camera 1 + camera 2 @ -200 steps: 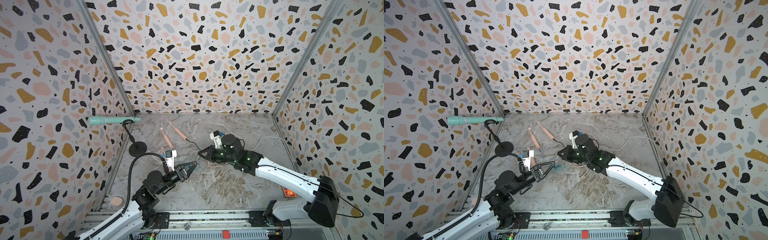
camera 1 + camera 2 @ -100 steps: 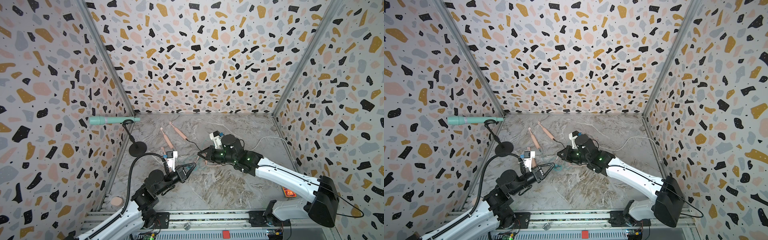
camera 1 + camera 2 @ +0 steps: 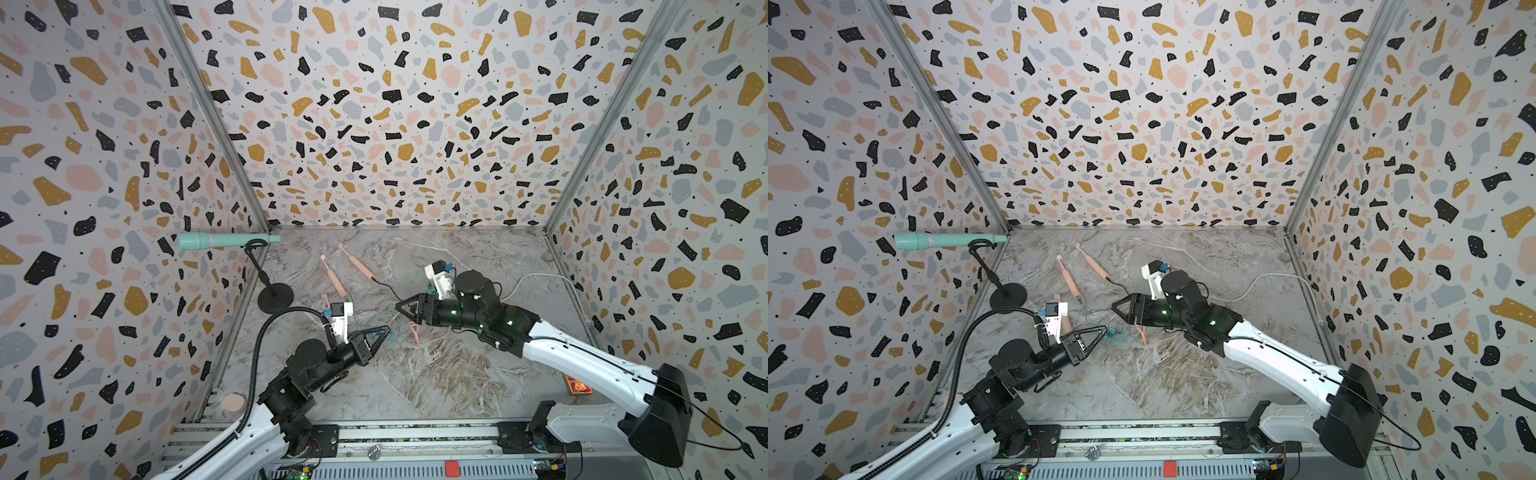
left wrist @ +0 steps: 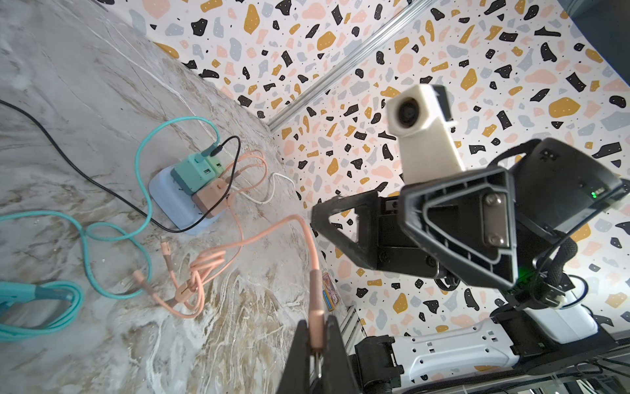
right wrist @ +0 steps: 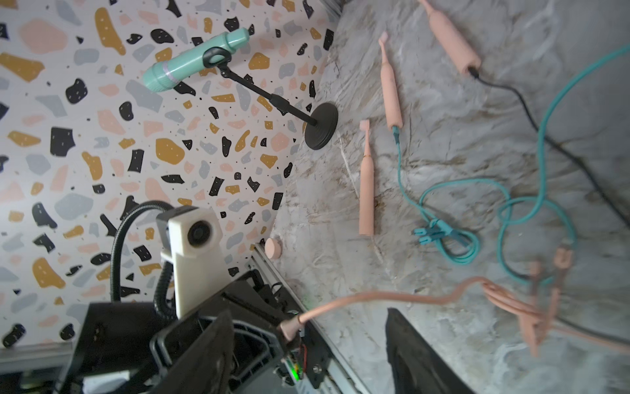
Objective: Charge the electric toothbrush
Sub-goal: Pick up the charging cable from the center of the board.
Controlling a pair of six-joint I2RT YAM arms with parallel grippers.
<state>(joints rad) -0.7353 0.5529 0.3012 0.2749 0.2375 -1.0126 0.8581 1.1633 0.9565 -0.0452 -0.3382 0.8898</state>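
Left wrist view: your left gripper (image 4: 315,343) clenched the pink cable plug (image 4: 316,307), right gripper (image 3: 401,311) gaped empty; the 1 uncabled toothbrush (image 5: 366,191) lay nearer your left arm, base toward it.

Both top views look from high above the near edge, down and toward the far wall, and take in the whole desk (image 3: 436,386) and both arms. The left wrist camera, close over its jaws, faces right toward the right arm (image 4: 562,191). The right wrist camera faces left toward the left arm (image 5: 102,324). Both wrist views share the pink cable (image 4: 308,245) mid-desk.
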